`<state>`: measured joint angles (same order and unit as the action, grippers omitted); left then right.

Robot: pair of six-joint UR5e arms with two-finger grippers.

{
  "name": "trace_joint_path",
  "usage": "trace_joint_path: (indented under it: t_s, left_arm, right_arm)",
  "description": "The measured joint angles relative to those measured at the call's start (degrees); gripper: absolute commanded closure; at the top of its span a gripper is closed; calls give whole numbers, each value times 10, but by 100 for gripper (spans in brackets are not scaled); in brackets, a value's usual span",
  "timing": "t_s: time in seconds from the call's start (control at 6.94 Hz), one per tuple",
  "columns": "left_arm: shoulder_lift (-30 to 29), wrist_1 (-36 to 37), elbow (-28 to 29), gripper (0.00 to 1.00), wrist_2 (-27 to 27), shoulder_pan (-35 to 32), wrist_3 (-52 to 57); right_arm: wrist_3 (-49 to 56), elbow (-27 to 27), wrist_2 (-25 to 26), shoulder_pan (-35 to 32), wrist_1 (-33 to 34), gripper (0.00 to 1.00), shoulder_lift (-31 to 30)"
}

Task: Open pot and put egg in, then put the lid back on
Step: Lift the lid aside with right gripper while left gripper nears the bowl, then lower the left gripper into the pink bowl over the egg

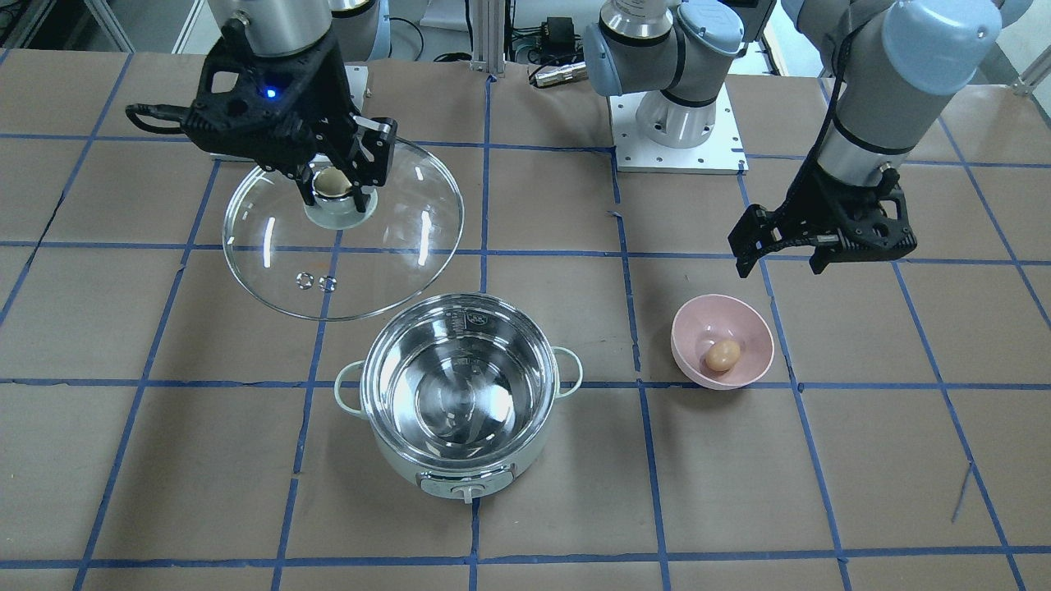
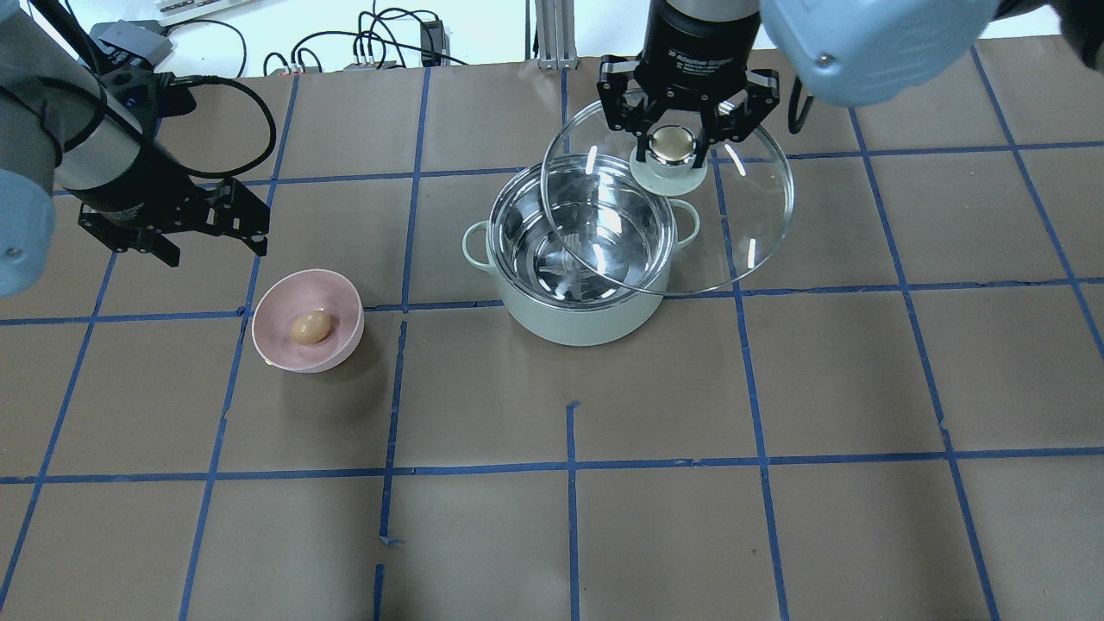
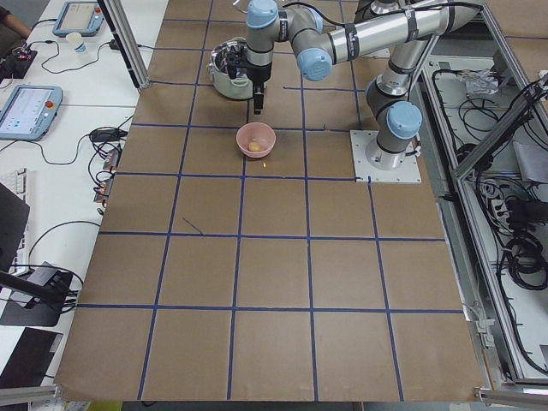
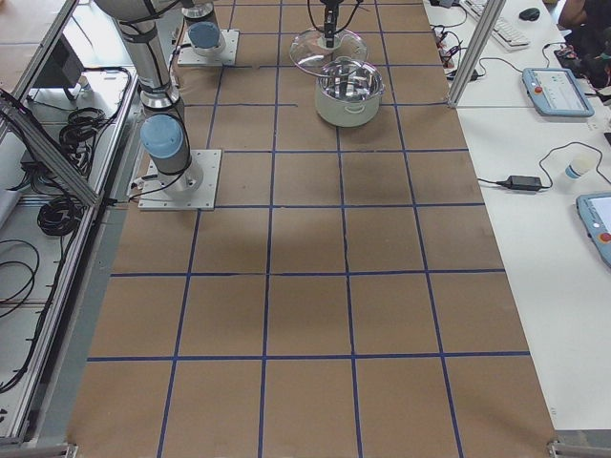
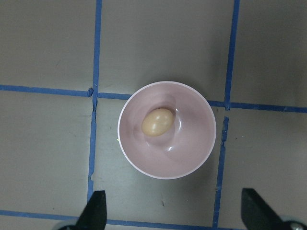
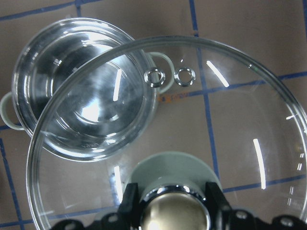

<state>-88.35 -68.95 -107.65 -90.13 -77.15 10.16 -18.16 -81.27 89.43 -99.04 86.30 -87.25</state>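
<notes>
Front-facing: the right gripper [image 1: 338, 187] clamps the lid [image 1: 271, 254] by its knob, raised beside the open pot [image 1: 468, 483]. The egg [image 1: 722, 355] lies in the pink bowl [image 1: 759, 332]. Left wrist: the left gripper [image 5: 175, 213], fingers wide apart, hangs above that bowl.

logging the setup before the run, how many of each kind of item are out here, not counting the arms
pot: 1
lid: 1
egg: 1
pink bowl: 1
total: 4
</notes>
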Motion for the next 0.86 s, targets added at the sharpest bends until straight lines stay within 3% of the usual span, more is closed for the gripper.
trace_joint_path:
  t_s: [0.43, 0.86]
  left_arm:
    - [-22, 122, -71, 0, -1, 0, 37]
    - [-40, 169, -101, 0, -2, -3, 77]
  right_arm:
    - [182, -11, 10, 91, -68, 94, -49]
    - [219, -12, 10, 106, -73, 93, -54]
